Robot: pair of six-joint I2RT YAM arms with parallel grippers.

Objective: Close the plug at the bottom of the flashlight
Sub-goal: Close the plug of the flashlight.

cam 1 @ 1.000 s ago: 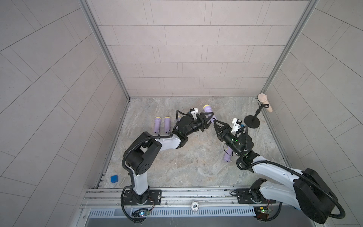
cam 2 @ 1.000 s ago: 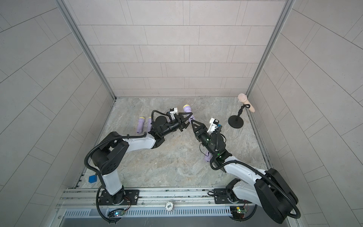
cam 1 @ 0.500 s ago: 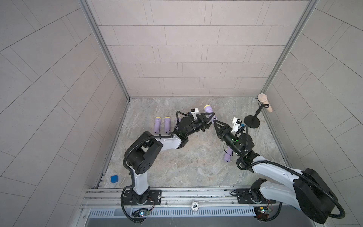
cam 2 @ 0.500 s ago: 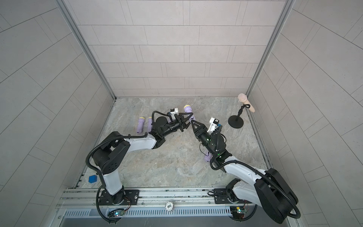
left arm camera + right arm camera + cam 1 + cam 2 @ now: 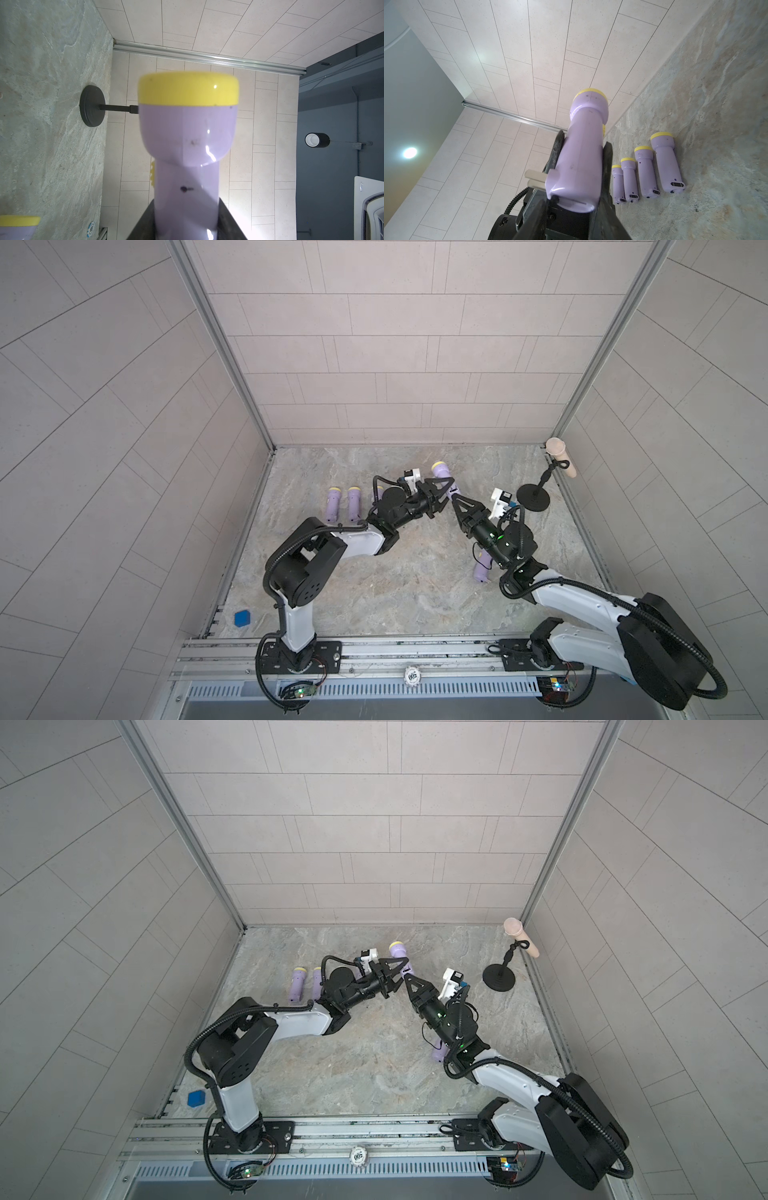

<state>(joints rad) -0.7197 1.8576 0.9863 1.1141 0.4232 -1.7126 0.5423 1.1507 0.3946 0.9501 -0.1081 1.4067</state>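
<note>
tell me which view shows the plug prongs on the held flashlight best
Right wrist view: the two metal prongs stick out near the base of the flashlight, unobstructed. Left wrist shows only its head and body; in both top views they are too small to make out.

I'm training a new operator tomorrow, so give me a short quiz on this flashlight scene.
1. What holds the raised flashlight? A) left gripper B) right gripper C) nothing, it lies flat
2. True or false: its metal plug prongs are already folded flush into the base.
3. In the right wrist view, how many spare flashlights lie side by side on the table?
Key: 1 A, clamped between its jaws. 2 False, they stick out. 3 Four.
</note>
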